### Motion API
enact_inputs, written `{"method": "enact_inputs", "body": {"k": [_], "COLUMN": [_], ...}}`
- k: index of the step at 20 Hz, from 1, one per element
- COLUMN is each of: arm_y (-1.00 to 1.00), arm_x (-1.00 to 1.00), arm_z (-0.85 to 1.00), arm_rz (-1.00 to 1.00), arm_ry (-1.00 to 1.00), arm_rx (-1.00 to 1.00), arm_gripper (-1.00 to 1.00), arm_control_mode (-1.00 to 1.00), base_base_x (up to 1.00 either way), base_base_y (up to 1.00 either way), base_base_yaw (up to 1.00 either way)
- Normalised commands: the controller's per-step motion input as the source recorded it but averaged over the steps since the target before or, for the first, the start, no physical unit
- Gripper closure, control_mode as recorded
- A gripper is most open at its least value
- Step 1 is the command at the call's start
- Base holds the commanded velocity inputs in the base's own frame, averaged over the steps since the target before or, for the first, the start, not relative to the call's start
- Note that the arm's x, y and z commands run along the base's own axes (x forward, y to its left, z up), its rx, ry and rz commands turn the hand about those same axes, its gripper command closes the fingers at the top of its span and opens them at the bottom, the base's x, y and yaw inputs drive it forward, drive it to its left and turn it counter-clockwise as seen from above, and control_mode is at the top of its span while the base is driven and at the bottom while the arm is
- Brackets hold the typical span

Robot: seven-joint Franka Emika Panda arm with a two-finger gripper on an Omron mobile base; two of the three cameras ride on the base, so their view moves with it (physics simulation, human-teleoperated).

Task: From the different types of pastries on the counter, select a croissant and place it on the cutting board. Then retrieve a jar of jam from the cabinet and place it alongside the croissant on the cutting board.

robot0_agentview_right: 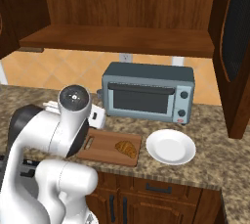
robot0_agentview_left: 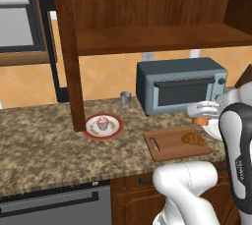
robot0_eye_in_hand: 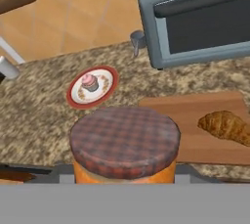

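Note:
My gripper [robot0_eye_in_hand: 124,171] is shut on the jar of jam [robot0_eye_in_hand: 124,142], an orange jar with a brownish checked lid. In the left base view the gripper [robot0_agentview_left: 202,115] holds the jar [robot0_agentview_left: 200,121] just above the far right corner of the cutting board [robot0_agentview_left: 167,145], in front of the toaster oven. The croissant [robot0_agentview_left: 193,139] lies on the right end of the board [robot0_agentview_right: 102,148]; from the right the croissant [robot0_agentview_right: 126,148] shows too. In the hand view the croissant [robot0_eye_in_hand: 227,126] rests on the board [robot0_eye_in_hand: 190,113]. The cabinet [robot0_agentview_left: 69,47] hangs above the counter [robot0_agentview_left: 44,145].
A pink-frosted cupcake [robot0_agentview_left: 102,122] sits on a red-rimmed plate [robot0_eye_in_hand: 73,98] left of the board. A grey toaster oven [robot0_agentview_left: 179,85] stands behind the board, with a small grey cup [robot0_agentview_left: 126,98] to its left. A white plate [robot0_agentview_right: 171,147] lies right of the board.

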Motion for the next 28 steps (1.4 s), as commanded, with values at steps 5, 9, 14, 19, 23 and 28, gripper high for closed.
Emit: {"method": "enact_inputs", "body": {"k": [5, 9, 14, 19, 23, 28], "arm_y": [-0.09, -0.02, 0.0, -0.03, -0.01, 0.0], "arm_x": [0.25, 0.41, 0.38, 0.21, 0.02, 0.0], "arm_z": [-0.82, -0.68, -0.54, -0.47, -0.41, -0.15], "arm_rz": [0.13, 0.14, 0.15, 0.14, 0.12, 0.06], "arm_ry": [-0.01, -0.03, -0.05, -0.08, -0.12, -0.15], "arm_rx": [0.0, 0.0, 0.0, 0.0, 0.0, 0.0], "arm_gripper": [1.0, 1.0, 1.0, 1.0, 1.0, 1.0], "arm_control_mode": [-1.0, -1.0, -1.0, -1.0, -1.0, -1.0], "base_base_x": [0.0, 0.0, 0.0, 0.0, 0.0, 0.0], "base_base_y": [0.0, 0.0, 0.0, 0.0, 0.0, 0.0], "base_base_yaw": [0.0, 0.0, 0.0, 0.0, 0.0, 0.0]}}
